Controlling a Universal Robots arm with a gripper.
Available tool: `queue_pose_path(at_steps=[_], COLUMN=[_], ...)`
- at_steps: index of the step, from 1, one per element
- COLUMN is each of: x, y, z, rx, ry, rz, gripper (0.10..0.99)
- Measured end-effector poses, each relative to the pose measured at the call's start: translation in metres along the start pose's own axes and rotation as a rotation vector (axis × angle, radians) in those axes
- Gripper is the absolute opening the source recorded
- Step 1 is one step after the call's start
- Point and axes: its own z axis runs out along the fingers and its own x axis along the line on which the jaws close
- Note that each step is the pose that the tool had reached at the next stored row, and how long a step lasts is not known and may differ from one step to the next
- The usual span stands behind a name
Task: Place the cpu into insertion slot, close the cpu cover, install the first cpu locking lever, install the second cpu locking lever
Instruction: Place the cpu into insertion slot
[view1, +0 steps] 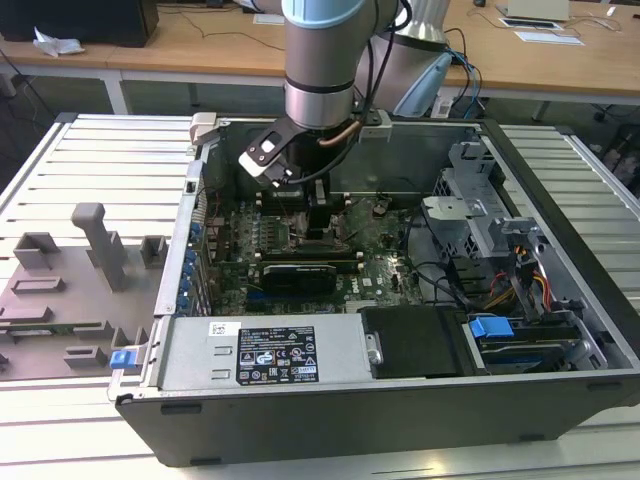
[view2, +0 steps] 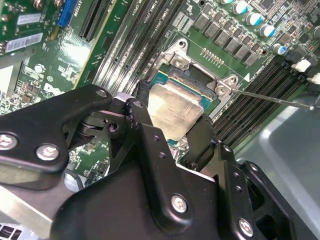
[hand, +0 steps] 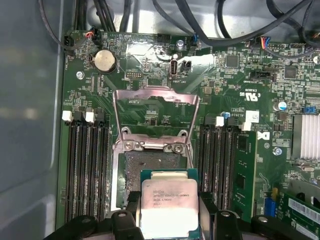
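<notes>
Silver-grey metal is topping the cpu, which the gripper is clasping by two opposite edges, partly over the insertion slot. It is looking light, stiff and slippery, probably fragile underneath, so the edges are seeming the safe hold. Beyond, the cpu cover is standing open.

Silver-grey arm with pale blue cap, black pincer studded with silver screws

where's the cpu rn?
In the first wrist view the cpu is gripped in the claw, partly over the insertion slot; the raised cpu cover stands just beyond it.
</notes>
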Motion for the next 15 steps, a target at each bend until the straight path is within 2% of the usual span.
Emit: queue_pose_path(at_steps=[4, 15], x=[0.0006, 0.0006], y=[0.0045, 0.005], z=[0.0047, 0.0115], rx=[0.0, 0.0], ry=[0.0, -0.0001], rz=[0.003, 0.009], gripper=[0.541, 0.541])
